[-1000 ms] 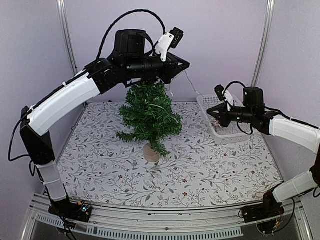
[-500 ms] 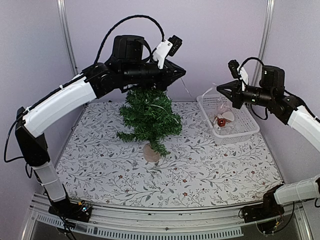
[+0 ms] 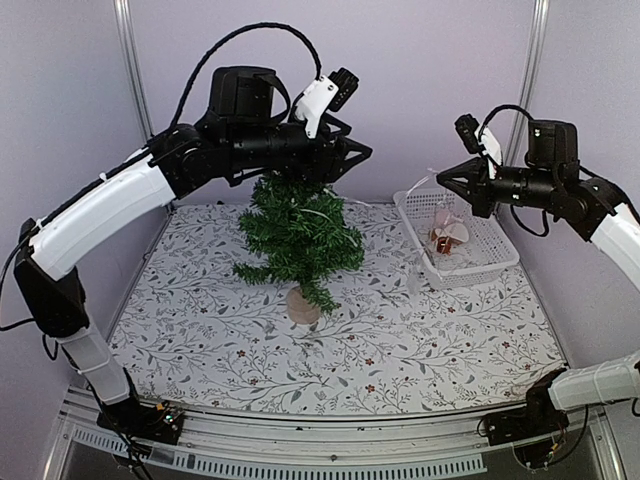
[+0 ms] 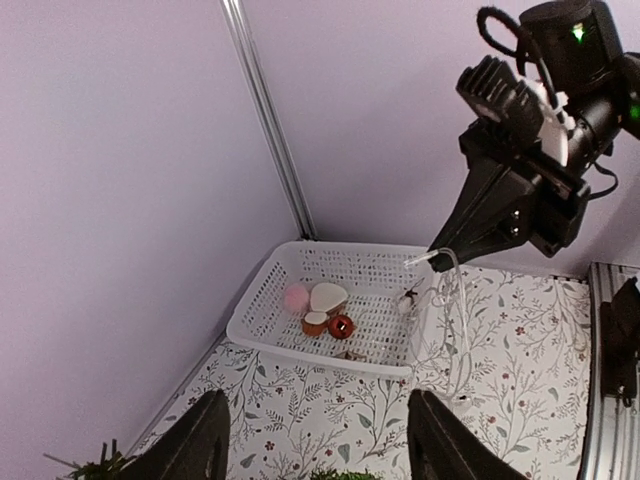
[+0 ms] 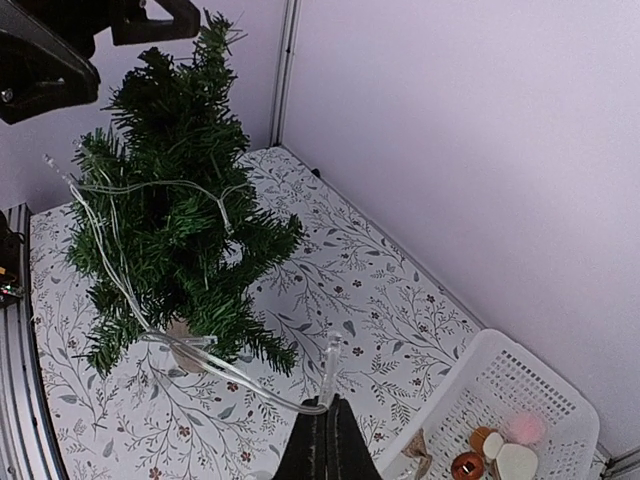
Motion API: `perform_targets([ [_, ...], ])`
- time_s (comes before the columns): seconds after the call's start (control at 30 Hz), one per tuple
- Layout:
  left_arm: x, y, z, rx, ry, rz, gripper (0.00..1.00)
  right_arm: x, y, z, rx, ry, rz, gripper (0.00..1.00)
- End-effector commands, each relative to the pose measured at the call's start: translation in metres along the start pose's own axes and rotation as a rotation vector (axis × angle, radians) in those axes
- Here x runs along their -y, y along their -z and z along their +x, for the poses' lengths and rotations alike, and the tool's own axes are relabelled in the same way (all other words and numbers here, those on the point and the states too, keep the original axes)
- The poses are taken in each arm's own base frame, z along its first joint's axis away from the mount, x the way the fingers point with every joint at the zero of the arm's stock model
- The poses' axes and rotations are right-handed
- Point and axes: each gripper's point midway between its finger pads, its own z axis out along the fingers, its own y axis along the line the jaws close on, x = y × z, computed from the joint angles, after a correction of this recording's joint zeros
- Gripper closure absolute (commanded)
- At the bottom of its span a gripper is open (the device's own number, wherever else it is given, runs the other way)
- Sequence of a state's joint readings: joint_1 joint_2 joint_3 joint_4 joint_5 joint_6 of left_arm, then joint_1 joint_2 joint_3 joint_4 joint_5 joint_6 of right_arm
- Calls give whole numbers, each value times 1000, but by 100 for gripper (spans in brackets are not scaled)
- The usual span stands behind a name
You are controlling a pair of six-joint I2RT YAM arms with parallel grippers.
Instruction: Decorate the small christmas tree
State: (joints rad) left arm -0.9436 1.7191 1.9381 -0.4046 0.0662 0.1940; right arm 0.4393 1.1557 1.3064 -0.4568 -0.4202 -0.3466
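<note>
Tree: the small christmas tree [image 3: 300,235], a dark green, bristly, conical miniature conifer, stood upright on its short round pale wooden stump [image 3: 303,305]; it was near the middle of the table, a little to the left and rear
Left gripper: the black left gripper [image 3: 355,155] hung just above the tree's tip; in the left wrist view its two fingers [image 4: 195,450] stood wide apart with nothing between them
Right gripper: the black right gripper [image 3: 441,177] was raised above the left end of the basket; its jaws were pressed together on the wire of the light string
Light string: the thin clear light string [image 5: 150,186] lay looped across the tree's upper branches; it ran from the tree's upper right side through the air to the right gripper's tips
Basket: the white perforated plastic basket [image 3: 482,268] sat at the right rear of the table, well apart from the tree; inside lay a small red ball [image 4: 342,326], a soft pink ball [image 4: 295,297], a white rounded piece [image 4: 328,296] and a brown-and-white piece [image 4: 315,322], all close together
Cloth: the white tablecloth [image 3: 400,350], printed with grey-green leaf vines and small dark flowers, covered the table
</note>
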Motion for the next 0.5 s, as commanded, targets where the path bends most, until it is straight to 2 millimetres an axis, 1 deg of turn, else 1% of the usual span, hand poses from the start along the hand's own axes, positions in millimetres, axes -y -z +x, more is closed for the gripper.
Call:
perform_targets([
  [0.0, 10, 16, -17, 20, -72, -20, 37, -7, 10, -7, -10, 15, 12, 100],
  [0.13, 32, 9, -23, 18, -124, 21, 37, -17, 6, -6, -17, 13, -9, 100],
  [0.17, 38, 7, -28, 29, -128, 32, 38, -19, 5, -6, -17, 12, -16, 100],
  [0.23, 54, -1, -31, 32, -122, 63, 42, -24, 4, -7, -10, 9, -27, 100],
  [0.3, 70, -12, -28, 22, -111, 102, 47, -29, 4, -10, 2, 6, -41, 100],
  [0.37, 82, -21, -25, 14, -103, 126, 51, -33, 4, -14, 15, 3, -54, 100],
  [0.47, 90, -32, -21, 9, -79, 140, 53, -41, 3, -18, 27, 4, -75, 100],
])
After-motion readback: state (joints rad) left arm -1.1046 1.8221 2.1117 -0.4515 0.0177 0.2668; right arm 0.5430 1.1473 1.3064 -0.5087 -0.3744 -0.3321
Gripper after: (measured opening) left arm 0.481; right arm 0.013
